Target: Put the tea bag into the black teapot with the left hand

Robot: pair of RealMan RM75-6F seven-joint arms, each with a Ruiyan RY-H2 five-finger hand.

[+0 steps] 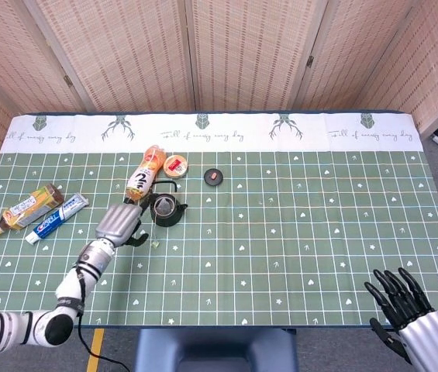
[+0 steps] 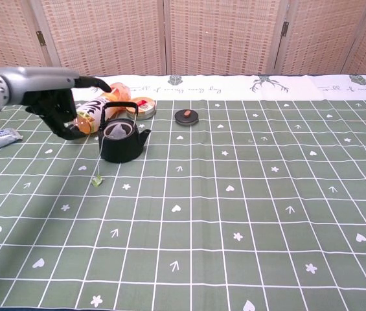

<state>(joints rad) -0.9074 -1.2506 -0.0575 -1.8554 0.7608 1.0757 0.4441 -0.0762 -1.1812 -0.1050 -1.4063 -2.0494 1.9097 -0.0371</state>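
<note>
The black teapot stands lidless on the green cloth, left of centre. A pale tea bag sits in its opening. Its string runs down the pot's side to a small green tag lying on the cloth. My left hand hovers to the left of the pot, apart from it, holding nothing, with the thumb stretched out. In the head view the left hand is left of the teapot, and the tag lies just in front. My right hand hovers at the near right edge, fingers spread.
The pot's black lid lies to its right at the back. An orange bottle and a round tin lie just behind the pot. A toothpaste tube and a tea bottle lie at the left.
</note>
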